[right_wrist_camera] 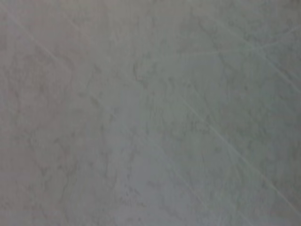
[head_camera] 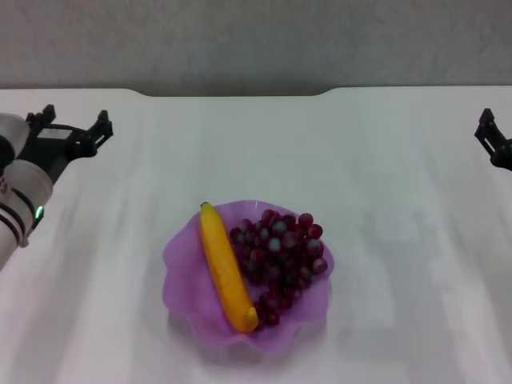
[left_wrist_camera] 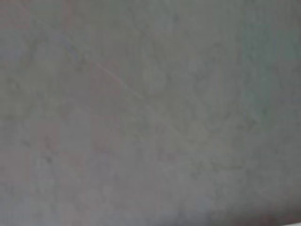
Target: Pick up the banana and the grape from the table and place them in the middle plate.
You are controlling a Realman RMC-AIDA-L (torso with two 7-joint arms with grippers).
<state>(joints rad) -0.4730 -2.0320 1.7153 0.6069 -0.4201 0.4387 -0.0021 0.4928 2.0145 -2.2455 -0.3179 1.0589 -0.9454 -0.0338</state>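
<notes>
Banana (head_camera: 224, 268) lies inside the middle plate (head_camera: 182, 260), on the plate's left half, running lengthwise from the far rim toward the near rim; dark stem tip at the far end, blunt end close to the near rim. Grape (head_camera: 278, 260) bunch fills the right half of the same plate, its left edge touching the banana along most of its length, a few berries trailing down beside the banana's near end. Plate sits on the white counter (head_camera: 384, 240), near the front edge of the head view and about midway between the two arms.

Nothing lies on the counter near the plate; nothing covers the fruit from above.

Left pincer (head_camera: 74, 126) at the far left of the counter, well apart from the plate, fingers spread wide with nothing between them. Right pincer (head_camera: 492, 140) at the far right edge of the head view, also well apart from the plate, only partly in frame; its fingers are parted.

Both wrist views show only a flat mottled grey surface, no fruit, no plate.
</notes>
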